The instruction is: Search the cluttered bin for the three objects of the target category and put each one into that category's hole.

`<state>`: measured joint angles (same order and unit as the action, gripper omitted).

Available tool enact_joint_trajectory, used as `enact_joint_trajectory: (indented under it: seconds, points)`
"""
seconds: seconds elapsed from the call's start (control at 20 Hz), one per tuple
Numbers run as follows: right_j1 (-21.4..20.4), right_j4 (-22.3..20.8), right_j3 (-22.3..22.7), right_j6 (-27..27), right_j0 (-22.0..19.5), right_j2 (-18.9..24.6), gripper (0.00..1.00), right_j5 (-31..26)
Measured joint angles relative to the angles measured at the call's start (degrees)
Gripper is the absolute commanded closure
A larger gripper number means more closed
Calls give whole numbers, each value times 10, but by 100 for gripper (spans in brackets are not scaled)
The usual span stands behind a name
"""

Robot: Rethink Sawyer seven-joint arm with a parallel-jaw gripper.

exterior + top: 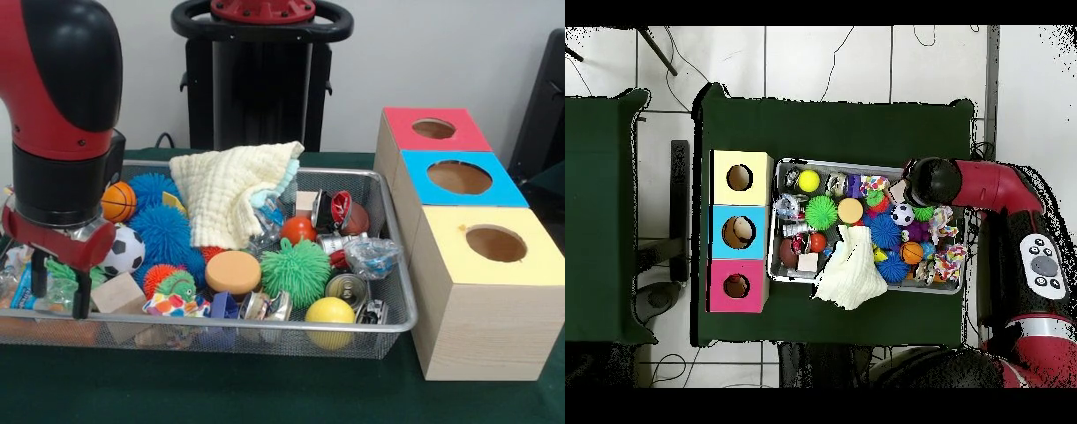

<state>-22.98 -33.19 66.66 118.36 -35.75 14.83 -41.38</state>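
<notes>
The cluttered bin, a silver wire mesh basket (pixel 393 320), stands in the middle of the green table and also shows in the overhead view (pixel 779 272). It holds a cream cloth (pixel 231 193), blue spiky balls (pixel 163 228), a green spiky ball (pixel 296 269), a yellow ball (pixel 329 310), an orange disc (pixel 232 269), a soccer ball (pixel 124 251), a small basketball (pixel 117 201), a red ball (pixel 297 229) and metal cans (pixel 346 289). My gripper (pixel 60 284) is open, its fingers lowered at the bin's left end in the front view, over green and clear items, beside a wooden block (pixel 116 293). In the overhead view the arm (pixel 931 181) hides the gripper.
Three wooden boxes with round holes stand in a row right of the bin in the front view: red top (pixel 399 128), blue top (pixel 415 168), yellow top (pixel 446 247). The overhead view shows them left of the bin. The robot's pedestal (pixel 256 79) stands behind the table.
</notes>
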Motion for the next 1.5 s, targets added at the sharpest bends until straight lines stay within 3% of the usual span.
enact_joint_trajectory:
  seconds: [0.65, 0.95, 1.3, 1.5]
  points:
    - [-1, 11, 6, 0, -2, -1, 0, -19]
    - [1, 24, 47, 0, -8, -1, 0, -86]
    - [-36, 20, 111, 0, -17, -2, 0, -55]
    - [-50, 13, 125, 0, -22, -2, 0, -34]
